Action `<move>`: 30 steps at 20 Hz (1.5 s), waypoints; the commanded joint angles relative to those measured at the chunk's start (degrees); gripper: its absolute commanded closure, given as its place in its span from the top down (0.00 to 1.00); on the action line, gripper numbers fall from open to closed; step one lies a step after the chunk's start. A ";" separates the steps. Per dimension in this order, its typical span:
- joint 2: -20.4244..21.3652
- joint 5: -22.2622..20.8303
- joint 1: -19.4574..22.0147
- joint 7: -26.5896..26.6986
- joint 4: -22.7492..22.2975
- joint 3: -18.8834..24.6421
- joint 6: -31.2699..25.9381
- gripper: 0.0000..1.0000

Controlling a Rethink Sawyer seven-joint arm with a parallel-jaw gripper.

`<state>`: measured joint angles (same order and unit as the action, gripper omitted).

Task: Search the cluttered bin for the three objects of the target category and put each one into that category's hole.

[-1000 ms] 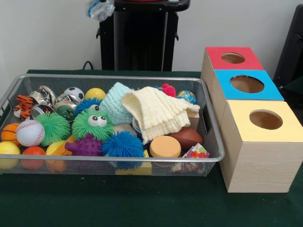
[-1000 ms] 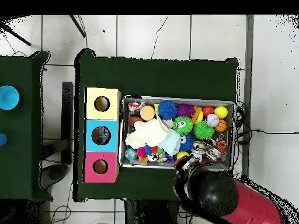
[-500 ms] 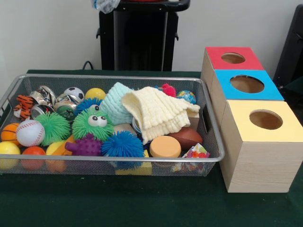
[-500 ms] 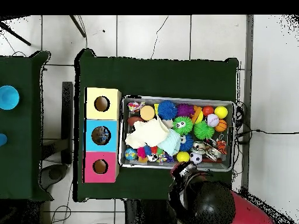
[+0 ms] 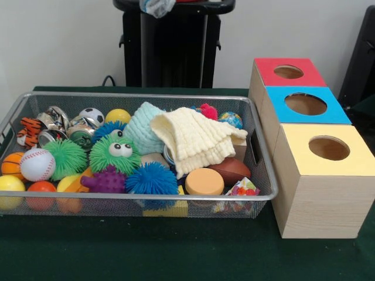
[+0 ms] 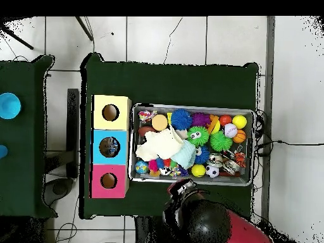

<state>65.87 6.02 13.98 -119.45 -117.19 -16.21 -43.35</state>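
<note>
Cluttered bin [image 5: 261, 170] beside 3 boxes [image 5: 304, 104], gripper [image 6: 184, 188] outside its rim

Three boxes [image 5: 310, 140] (one bin [image 5: 258, 175]).

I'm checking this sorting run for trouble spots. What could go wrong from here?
The cream cloth is draped over several toys in the wire bin, so target items may stay hidden beneath it. The spiky balls are packed tight against their neighbours, so a grasp may drag others along. The claw sits outside the bin edge.
</note>
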 commanded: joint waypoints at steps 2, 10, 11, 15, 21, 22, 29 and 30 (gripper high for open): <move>-7.27 7.89 -0.96 -19.89 -8.58 1.06 10.69 0.00; -8.42 11.94 -7.99 -28.74 -10.37 -1.55 13.12 0.00; -8.49 12.62 -10.27 -31.52 -10.25 -2.69 12.28 0.00; -9.10 16.56 -14.30 -35.64 -11.80 -3.54 14.05 0.00; -8.34 16.79 -18.46 -38.41 -10.28 -7.89 9.39 0.00; -8.17 16.41 -18.75 -38.47 -9.89 -8.64 8.49 0.00; -5.26 10.48 -18.99 -34.90 -5.62 -15.32 -0.76 0.00; -3.80 8.11 -19.19 -33.75 -3.16 -17.46 -6.14 0.00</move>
<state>59.98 18.57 -5.73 -141.96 -125.45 -26.66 -35.22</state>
